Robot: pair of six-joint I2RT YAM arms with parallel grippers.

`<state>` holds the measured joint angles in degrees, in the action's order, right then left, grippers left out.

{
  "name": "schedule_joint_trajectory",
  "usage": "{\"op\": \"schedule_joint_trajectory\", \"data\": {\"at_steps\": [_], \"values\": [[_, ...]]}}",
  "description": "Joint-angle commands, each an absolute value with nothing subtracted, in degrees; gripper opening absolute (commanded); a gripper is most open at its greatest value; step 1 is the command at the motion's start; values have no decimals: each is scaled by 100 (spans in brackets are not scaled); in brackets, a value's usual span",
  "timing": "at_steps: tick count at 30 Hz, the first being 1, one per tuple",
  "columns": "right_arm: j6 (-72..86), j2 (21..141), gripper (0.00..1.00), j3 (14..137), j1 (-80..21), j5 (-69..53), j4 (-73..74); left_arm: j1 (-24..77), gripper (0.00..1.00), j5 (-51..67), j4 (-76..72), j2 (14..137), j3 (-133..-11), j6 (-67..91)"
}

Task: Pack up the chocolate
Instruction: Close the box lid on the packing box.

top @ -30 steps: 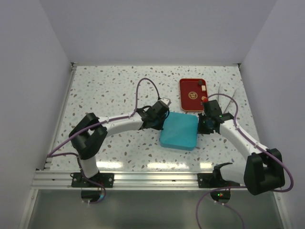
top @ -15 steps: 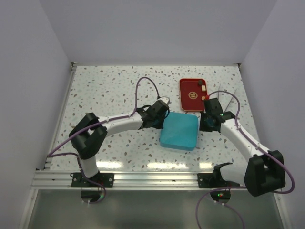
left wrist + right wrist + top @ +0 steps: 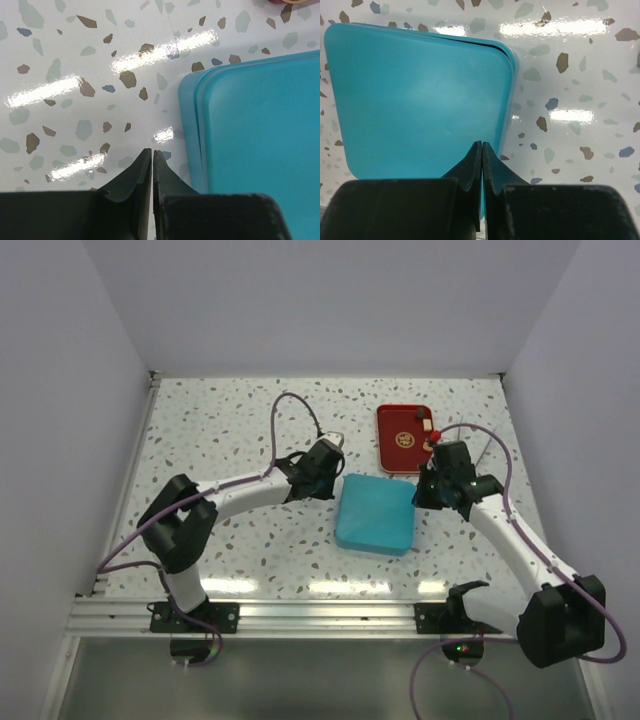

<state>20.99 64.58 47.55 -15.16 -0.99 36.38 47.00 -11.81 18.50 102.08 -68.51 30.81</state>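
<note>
The teal box (image 3: 376, 512) lies shut at the table's middle, its lid on. My left gripper (image 3: 331, 478) is shut and empty, just left of the box's far left corner; the left wrist view shows its tips (image 3: 152, 152) over bare table beside the box (image 3: 260, 135). My right gripper (image 3: 430, 492) is shut and empty at the box's right edge; in the right wrist view its tips (image 3: 482, 145) sit over the lid's near right edge (image 3: 420, 100). A couple of small chocolate pieces (image 3: 424, 421) show on the red tray (image 3: 390, 452). Other pieces are hidden.
The red tray, with a round gold emblem (image 3: 406, 439), stands just behind the box. Grey walls close off the left, far and right sides. A metal rail (image 3: 320, 615) runs along the near edge by the arm bases.
My left gripper has drawn back left and away from the box's corner. My right gripper has shifted a little farther back along the box's right edge. The box stays shut.
</note>
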Motion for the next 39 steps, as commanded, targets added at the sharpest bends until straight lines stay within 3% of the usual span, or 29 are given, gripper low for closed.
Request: {"op": "schedule_joint_trajectory", "data": {"at_steps": [1, 18, 25, 39], "values": [[2162, 6591, 0, 4799, -1556, -440, 3252, 4614, 10, -1362, 1670, 9862, -6785, 2997], [2066, 7462, 0, 4755, -1600, -97, 2883, 4676, 4, -1188, 818, 9105, -6662, 2742], [2092, 7646, 0, 4799, -1626, -9, 2821, 4790, 3, -598, 519, 9544, -6776, 2663], [2118, 7945, 0, 4939, -1723, 272, 2891, 4852, 2, -536, 493, 10248, -7190, 2646]]}}
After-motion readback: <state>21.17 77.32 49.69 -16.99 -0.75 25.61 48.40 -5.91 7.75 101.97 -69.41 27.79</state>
